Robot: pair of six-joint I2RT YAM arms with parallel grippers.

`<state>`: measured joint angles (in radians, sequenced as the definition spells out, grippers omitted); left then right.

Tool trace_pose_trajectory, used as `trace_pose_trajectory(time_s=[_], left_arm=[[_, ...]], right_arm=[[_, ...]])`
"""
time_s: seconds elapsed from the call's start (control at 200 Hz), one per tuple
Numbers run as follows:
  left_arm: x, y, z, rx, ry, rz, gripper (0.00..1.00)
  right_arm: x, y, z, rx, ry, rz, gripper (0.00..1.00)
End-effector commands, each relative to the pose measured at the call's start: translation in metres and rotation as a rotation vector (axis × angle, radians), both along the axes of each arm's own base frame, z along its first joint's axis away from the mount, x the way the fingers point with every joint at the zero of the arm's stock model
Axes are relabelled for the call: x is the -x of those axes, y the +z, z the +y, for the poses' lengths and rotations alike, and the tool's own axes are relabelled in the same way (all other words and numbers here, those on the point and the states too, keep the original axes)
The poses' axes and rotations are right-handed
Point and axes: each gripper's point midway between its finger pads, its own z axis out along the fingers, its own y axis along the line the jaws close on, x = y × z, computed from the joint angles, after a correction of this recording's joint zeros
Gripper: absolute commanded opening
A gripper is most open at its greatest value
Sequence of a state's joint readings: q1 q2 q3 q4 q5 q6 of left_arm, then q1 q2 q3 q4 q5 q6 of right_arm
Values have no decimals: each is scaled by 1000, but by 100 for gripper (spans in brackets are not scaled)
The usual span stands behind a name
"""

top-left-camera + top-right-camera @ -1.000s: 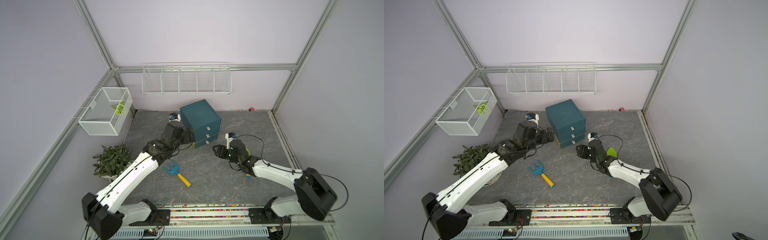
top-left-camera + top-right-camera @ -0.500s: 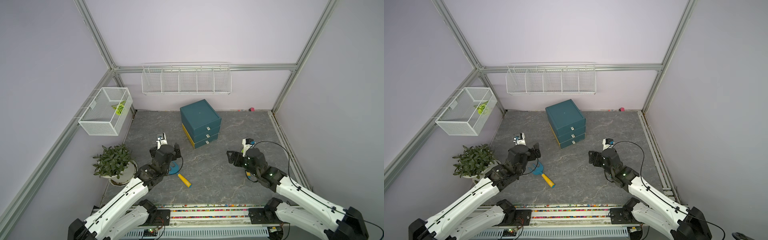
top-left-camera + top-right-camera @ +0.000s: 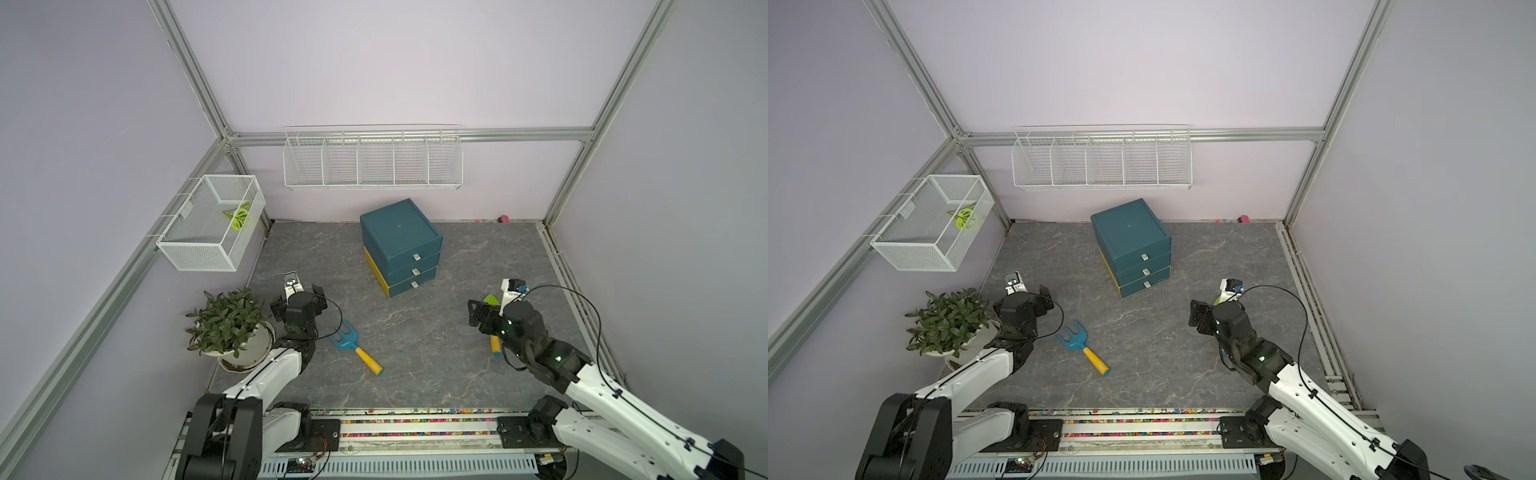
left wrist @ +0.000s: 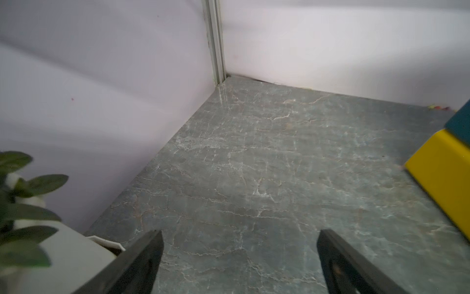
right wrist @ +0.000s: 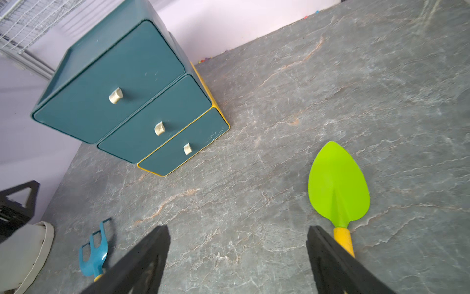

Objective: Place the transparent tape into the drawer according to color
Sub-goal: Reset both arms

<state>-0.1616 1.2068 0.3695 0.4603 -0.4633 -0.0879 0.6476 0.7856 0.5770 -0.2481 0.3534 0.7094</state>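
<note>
Fingers (image 4: 142,257) of the left gripper (image 4: 239,233) are spread wide with nothing between them; the right gripper (image 5: 237,229) is likewise parted and empty. Both are held low, on either side of the teal drawer cabinet (image 3: 400,235), probably in a resting pose. All three drawers are shut. No transparent tape is seen anywhere; it is judged to be inside the cabinet, though this cannot be confirmed. A blue rake (image 3: 348,336) and a green trowel (image 5: 338,185) are left lying in front of the cabinet, with a potted plant (image 3: 226,324) to the left of the rake. The enclosure is made up of a grey marbled tabletop (image 3: 415,374), lilac walls, and white wire baskets (image 3: 372,160) above the cabinet.
</note>
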Motion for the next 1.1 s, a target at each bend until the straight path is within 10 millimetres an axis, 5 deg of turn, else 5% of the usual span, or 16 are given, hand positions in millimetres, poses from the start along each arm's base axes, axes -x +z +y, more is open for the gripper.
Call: trace_pose_trajectory(time_s=[0.0,0.2,0.335,0.43,0.555,0.68,0.935,1.095], left_arm=[[-28,26,-7,-7,-43,-135,100],[-46,-2,-10,-18,-106,-100,99],[-49,-6,-8,44,-160,-93,99],[-32,-7,-16,14,-222,-205,98],[-44,-13,-3,68,-165,-133,100],[-43,-15,-2,74,-161,-114,100],[-44,-15,-2,72,-161,-116,100],[-44,-15,-2,74,-162,-116,100]], right_arm=[[0,1,-11,38,-39,-17,90],[-1,-2,-16,60,-59,-25,93],[-7,-1,-18,86,-79,-54,99],[-13,0,-24,120,-125,-56,99],[-23,-2,-38,181,-209,-37,99],[-37,-2,-62,220,-319,-8,89],[-78,6,-111,554,-424,-135,98],[-99,-16,-136,730,-456,-122,98]])
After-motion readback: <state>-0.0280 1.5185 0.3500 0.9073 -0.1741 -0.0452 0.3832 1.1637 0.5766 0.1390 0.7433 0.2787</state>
